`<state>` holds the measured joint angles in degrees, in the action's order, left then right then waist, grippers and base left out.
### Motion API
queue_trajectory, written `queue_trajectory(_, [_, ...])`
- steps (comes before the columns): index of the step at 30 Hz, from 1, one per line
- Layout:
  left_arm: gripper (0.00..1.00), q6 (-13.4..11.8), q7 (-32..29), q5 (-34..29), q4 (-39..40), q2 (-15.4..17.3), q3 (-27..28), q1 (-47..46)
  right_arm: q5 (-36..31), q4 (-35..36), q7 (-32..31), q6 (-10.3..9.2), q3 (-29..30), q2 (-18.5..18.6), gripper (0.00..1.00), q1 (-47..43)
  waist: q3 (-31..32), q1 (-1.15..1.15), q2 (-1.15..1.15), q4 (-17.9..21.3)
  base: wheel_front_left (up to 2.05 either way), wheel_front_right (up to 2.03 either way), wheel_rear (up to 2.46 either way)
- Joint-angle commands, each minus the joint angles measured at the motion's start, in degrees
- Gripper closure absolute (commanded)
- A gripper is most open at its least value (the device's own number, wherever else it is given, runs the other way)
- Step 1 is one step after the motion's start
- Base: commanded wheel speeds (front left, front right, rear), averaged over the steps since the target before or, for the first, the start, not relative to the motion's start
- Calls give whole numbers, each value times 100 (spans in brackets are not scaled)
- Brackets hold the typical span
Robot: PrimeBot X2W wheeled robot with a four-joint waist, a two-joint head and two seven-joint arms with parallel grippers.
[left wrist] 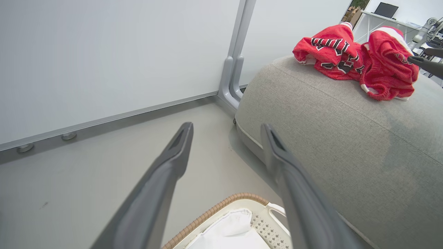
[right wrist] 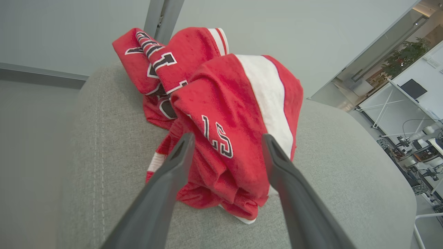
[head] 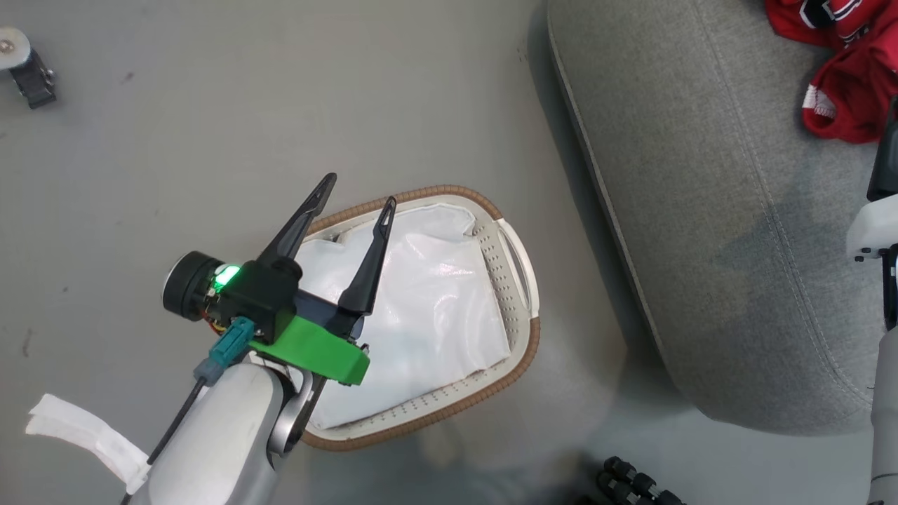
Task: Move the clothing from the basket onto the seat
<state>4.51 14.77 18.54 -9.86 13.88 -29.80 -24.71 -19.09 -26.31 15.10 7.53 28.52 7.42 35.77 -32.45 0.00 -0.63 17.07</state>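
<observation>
Logging our right gripper [right wrist: 227, 136] spread wide | clothing [right wrist: 221, 103] just beyond its tips, on seat [right wrist: 114, 173] | left gripper [head: 359, 189] wide, basket [head: 499, 280] below it

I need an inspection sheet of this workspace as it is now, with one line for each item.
Surface: grey floor, a few dark marks.
Job's things: red clothing, both pieces, heaped on the seat; basket holds just its white liner.
Clutter: a caster on the floor.
Grippers: left gripper open over the basket; right gripper open at the clothing.
Cables: black cable along the left forearm.
Surroundings: white wall panel; desk beyond.
</observation>
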Motion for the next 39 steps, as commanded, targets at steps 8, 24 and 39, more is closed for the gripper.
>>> queue_trajectory(8, [0,-50,42,361,-55,-325,774,445,240,122,9,-8,-539,203,0,-59,1126,0,63,-362,0,0,0])
queue_trajectory(24, [0,-183,37,95,-385,-890,2387,1514,811,381,9,-8,-1456,-335,0,-577,2204,0,63,-1154,0,0,0])
queue_trajectory(39, [0,71,38,-96,-418,-1091,2877,2518,2231,722,8,-8,-2659,-436,0,-2072,2883,0,63,-1397,0,0,0])
